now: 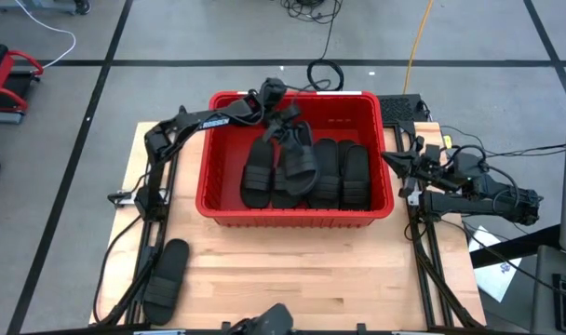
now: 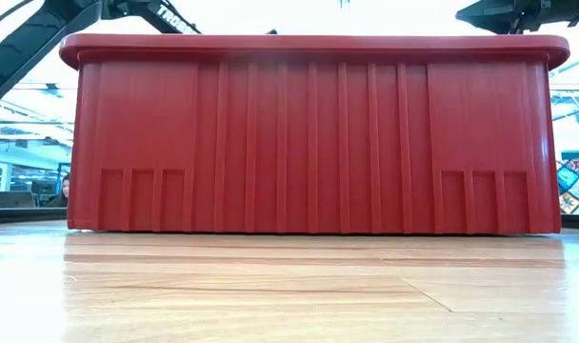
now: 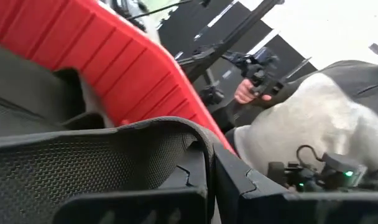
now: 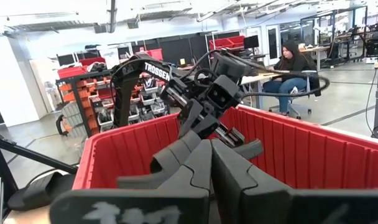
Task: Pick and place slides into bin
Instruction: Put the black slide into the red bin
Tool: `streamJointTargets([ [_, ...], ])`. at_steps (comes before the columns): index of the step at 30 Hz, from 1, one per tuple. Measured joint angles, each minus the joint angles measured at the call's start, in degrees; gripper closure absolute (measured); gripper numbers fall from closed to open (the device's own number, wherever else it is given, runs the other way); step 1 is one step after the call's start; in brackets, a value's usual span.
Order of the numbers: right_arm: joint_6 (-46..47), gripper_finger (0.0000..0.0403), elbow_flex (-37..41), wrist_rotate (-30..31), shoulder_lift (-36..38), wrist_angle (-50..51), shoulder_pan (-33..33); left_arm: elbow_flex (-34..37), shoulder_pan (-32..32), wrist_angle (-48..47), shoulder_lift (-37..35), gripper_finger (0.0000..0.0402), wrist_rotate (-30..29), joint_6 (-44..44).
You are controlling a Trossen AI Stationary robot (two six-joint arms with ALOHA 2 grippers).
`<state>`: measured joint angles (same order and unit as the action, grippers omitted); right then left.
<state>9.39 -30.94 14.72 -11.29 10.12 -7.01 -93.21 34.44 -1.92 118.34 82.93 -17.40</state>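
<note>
I see the bin (image 1: 297, 216) at the table's centre, toward the far edge. Four slides (image 1: 306, 175) lie side by side on its floor, toes pointing near. My left arm reaches in from the left over the bin's far rim; the left gripper (image 1: 285, 121) hangs above the far middle of the bin, pinching a fifth slide (image 1: 295, 140) that dangles over the ones below. In the left wrist view that held slide (image 3: 96, 158) fills the near frame, its textured sole curving across the fingers (image 3: 263, 199), with the red wall (image 3: 114, 56) behind. I can't tell exactly where on the slide the fingers grip; the view is too close.

One more slide (image 1: 166, 279) lies alone on the wood at the near left corner, well apart from the bin.

My right arm waits off the table's right edge, the right gripper (image 1: 395, 162) just beside the bin's right wall, fingers pressed together (image 4: 207, 180).

From the low view the bin's near wall (image 2: 313, 143) blocks everything inside. A seated person (image 4: 293, 71) shows in the room beyond.
</note>
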Motion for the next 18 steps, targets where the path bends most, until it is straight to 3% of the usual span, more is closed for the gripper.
streamJointTargets([
  [4,0.0,0.0403,0.0,0.0,0.0,0.6,0.0,0.0,0.4,-12.4,-0.3,0.0401,-1.9,10.1],
  [10,1.5,0.0403,0.0,0.0,0.0,1.1,0.0,0.0,0.6,-30.8,-0.2,0.0401,-11.1,28.0],
  [18,1.9,0.0403,0.0,0.0,0.0,1.1,0.0,-0.2,-1.1,-42.5,-0.5,0.0401,-19.8,43.6],
])
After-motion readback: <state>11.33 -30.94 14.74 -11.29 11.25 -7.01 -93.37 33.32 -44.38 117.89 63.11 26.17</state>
